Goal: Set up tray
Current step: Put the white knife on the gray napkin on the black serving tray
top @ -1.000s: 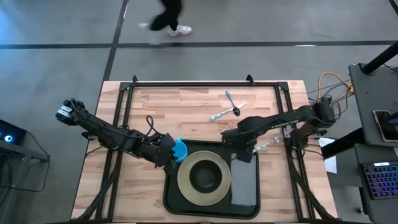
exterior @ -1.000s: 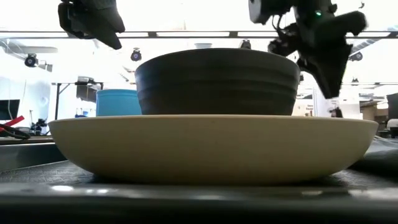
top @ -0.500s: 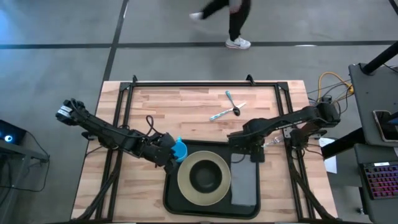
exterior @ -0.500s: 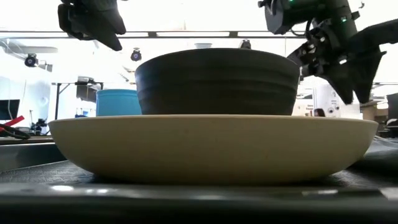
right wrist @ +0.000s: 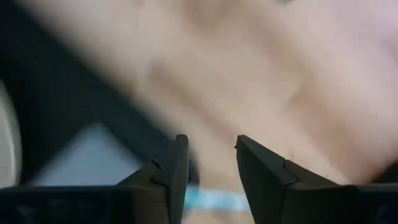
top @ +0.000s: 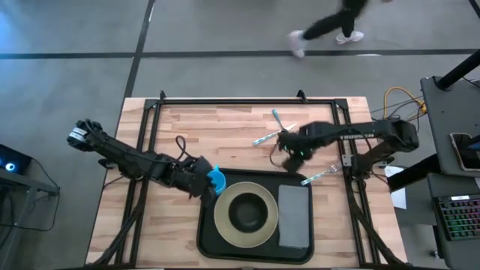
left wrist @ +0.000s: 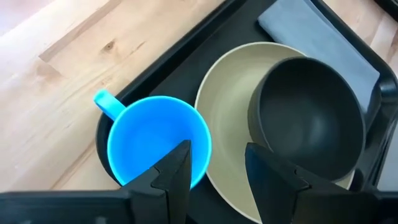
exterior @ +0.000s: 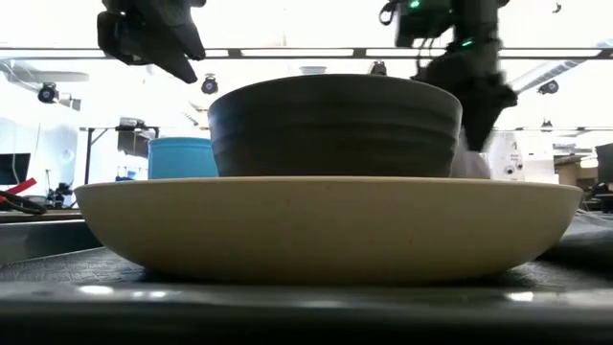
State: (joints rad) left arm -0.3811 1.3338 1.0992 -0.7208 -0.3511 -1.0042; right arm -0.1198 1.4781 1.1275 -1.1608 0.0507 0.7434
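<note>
The black tray (top: 208, 232) lies at the table's near middle. On it stand a beige plate (top: 225, 217) with a black bowl (top: 246, 214) in it, a grey napkin (top: 294, 219) on the right part, and a blue cup (top: 217, 180) upright in the far left corner. My left gripper (top: 204, 184) is open and hovers above the cup (left wrist: 149, 146), apart from it as the low view (exterior: 158, 43) shows. My right gripper (top: 289, 155) is open and empty above the bare wood beyond the tray's far edge; it also shows in the right wrist view (right wrist: 211, 146).
A teal-handled spoon and knife lie on the wood toward the far side, just beyond my right gripper. A fork (top: 319, 176) lies right of the tray's far right corner. A person walks on the floor beyond the table's far edge (top: 330, 26).
My right gripper has left the place above the napkin and swung toward the table's far edge, toward the spoon and knife, staying open and empty. The person beyond the table has walked from left to right.
</note>
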